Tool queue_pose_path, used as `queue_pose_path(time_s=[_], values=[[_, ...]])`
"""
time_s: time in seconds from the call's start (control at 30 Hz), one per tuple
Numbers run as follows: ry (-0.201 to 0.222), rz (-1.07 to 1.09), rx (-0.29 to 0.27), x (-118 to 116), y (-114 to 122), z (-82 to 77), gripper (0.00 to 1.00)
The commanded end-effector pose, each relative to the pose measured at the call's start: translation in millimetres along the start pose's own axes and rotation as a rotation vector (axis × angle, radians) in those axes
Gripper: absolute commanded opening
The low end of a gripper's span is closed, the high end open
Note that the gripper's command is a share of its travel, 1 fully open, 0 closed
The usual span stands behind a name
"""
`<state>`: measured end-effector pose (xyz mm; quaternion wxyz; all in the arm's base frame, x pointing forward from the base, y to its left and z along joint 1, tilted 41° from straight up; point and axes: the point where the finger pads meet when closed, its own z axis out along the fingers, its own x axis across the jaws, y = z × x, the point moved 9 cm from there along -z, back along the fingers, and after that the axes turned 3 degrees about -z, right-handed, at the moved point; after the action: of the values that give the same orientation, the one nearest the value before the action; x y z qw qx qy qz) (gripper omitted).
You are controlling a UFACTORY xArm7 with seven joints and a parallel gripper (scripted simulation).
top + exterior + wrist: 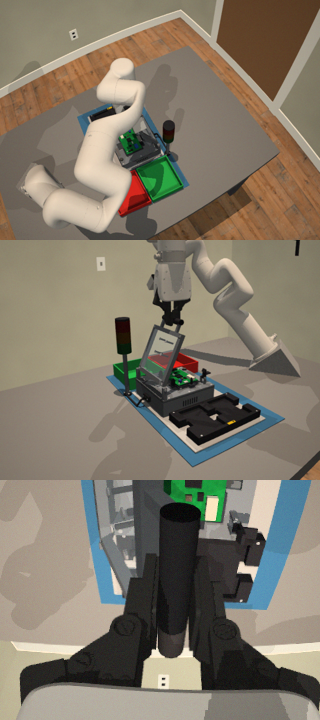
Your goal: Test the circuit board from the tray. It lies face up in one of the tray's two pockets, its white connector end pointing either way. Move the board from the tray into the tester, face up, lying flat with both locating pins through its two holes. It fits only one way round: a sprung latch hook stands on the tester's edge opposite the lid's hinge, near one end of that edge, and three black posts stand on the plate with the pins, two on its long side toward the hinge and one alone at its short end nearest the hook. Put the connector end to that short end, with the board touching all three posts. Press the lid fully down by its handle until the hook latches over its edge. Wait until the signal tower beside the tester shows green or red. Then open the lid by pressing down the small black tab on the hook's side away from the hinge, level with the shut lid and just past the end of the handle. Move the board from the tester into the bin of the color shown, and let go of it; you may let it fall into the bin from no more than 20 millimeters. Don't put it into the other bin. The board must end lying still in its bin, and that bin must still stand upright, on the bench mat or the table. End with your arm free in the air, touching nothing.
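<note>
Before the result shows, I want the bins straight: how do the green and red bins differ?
The green bin is nearer the signal tower; the red bin is on its far side, closer to the arm's base. From above, the green bin shows whole, while the arm covers part of the red bin. Both are shallow, square, open-topped and upright, side by side on the blue mat.

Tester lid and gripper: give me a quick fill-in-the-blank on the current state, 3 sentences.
1. The black gripper is shut on the lid's black cylindrical ____.
2. The clear framed lid stands partly open, tilted over the green ____, which lies in the dark grey tester.
3. None of the lamps on the dark signal tower is ____.

Missing words: handle; circuit board; lit
</note>
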<state>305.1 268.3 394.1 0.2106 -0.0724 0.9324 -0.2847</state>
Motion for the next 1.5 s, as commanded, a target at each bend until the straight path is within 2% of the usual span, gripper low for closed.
queue_pose_path(time_s=[0.0, 0.23, 0.63, 0.7, 1.47], values=[[-0.007, 0.0, -0.004, 19, 1, 7.3, 0.0], [-0.007, 0.0, -0.004, 32, 2, 16.6, 0.0], [-0.007, 0.0, -0.004, 60, 3, 44.1, 0.0], [-0.007, 0.0, -0.004, 60, 3, 44.1, 0.0], [-0.007, 0.0, -0.004, 94, 5, 104.2, 0.0]])
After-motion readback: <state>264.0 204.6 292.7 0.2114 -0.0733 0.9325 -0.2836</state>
